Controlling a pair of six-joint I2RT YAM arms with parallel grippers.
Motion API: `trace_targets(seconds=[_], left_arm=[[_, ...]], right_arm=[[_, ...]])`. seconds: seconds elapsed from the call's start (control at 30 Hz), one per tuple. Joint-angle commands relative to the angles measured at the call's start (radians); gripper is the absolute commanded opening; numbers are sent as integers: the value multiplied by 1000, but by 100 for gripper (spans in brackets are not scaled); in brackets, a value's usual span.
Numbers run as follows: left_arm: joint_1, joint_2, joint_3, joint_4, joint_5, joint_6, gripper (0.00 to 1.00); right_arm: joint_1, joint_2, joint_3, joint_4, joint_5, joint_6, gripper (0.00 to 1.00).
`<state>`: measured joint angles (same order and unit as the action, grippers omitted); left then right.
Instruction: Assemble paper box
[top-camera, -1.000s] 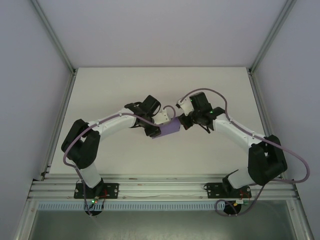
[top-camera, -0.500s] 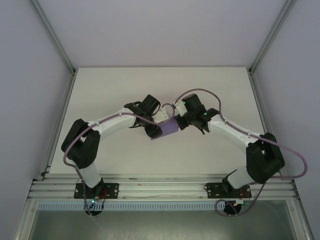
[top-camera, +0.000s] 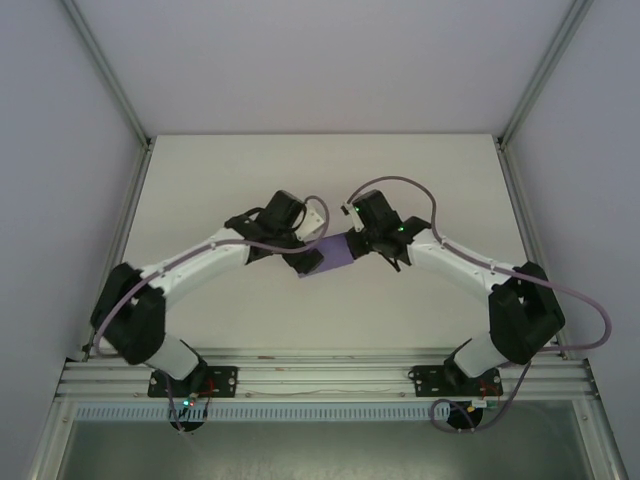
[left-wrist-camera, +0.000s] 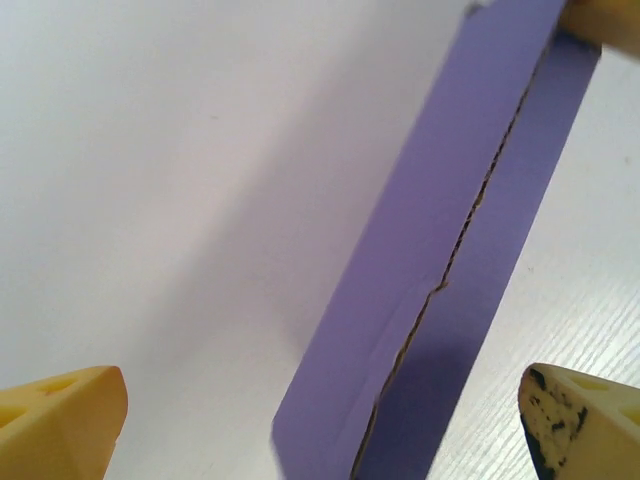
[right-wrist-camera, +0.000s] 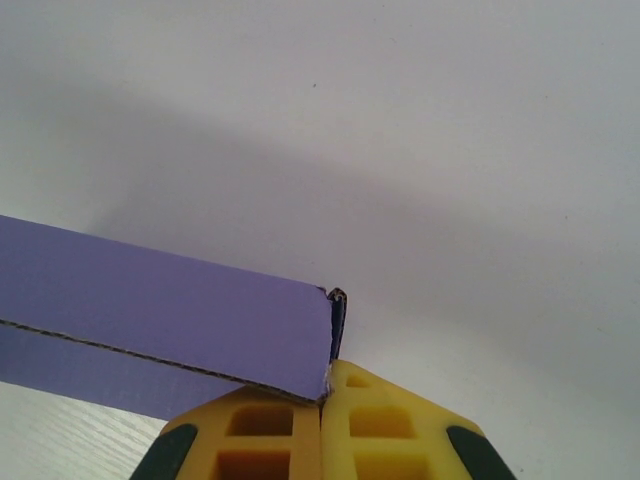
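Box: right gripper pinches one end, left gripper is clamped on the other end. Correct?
Not quite. The left gripper is open, not clamped: in the left wrist view its fingers stand wide apart, with the box between them and touching neither. The right gripper does pinch one end.
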<state>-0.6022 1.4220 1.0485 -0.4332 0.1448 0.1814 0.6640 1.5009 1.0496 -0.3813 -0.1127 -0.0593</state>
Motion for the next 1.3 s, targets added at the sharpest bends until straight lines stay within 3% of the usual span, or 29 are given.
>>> trace_targets(seconds=[0.0, 0.2, 0.33, 0.57, 0.77, 0.9, 1.03, 1.27], left_arm=[[-1, -71, -50, 4, -138, -186, 95], [-2, -133, -123, 17, -92, -226, 66], [-1, -111, -118, 42, -148, -228, 63], [5, -32, -59, 69, -115, -202, 47], [18, 16, -11, 46, -121, -232, 11], [19, 27, 29, -4, -83, -291, 7], [19, 63, 94, -78, -45, -439, 6], [51, 162, 225, -285, 38, -600, 0]], right_arm=[[18, 2, -4, -104, 74, 131, 0], [34, 5, 14, -113, 48, 194, 0], [39, 7, 25, -125, 38, 181, 0], [40, 21, 34, -134, 28, 176, 0], [40, 37, 39, -140, 38, 177, 0], [44, 45, 44, -156, 63, 186, 0], [52, 47, 49, -165, 99, 203, 0], [104, 61, 38, -153, 159, 224, 0]])
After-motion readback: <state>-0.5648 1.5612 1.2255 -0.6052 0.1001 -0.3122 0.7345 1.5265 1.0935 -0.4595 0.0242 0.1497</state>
